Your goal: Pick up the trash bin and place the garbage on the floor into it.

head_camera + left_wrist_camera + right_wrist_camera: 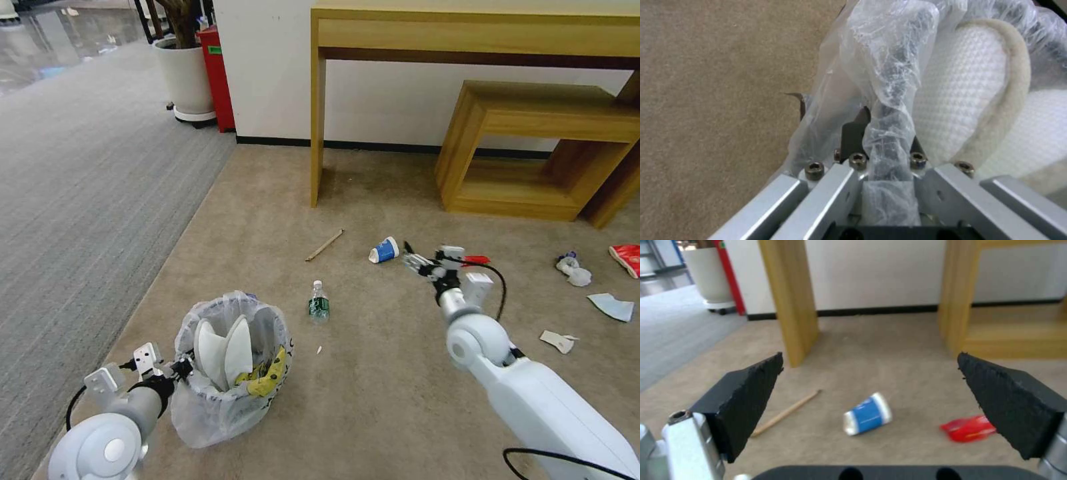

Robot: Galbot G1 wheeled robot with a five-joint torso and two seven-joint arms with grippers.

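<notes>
The trash bin [230,363], lined with a crinkly clear bag, stands on the beige floor [373,400] at the lower left. Two white slippers [223,353] stick up inside it. My left gripper [181,367] is shut on the bin's bagged rim [889,110], with a slipper [969,100] just beside it. My right gripper [413,261] is open, well above the carpet, with a blue-white paper cup [385,251] ahead and below. Beyond its fingers [746,400] lie the cup [868,414], a wooden stick [784,413] and a red wrapper [969,429]. A small plastic bottle [319,303] lies between bin and cup.
A crumpled tissue [575,270], another red wrapper [627,259], a blue mask [612,307] and a white scrap [557,341] lie at the right. A wooden desk [317,133] and low wooden stand [533,153] line the wall. Grey striped carpet [87,200] and a white planter [183,77] are on the left.
</notes>
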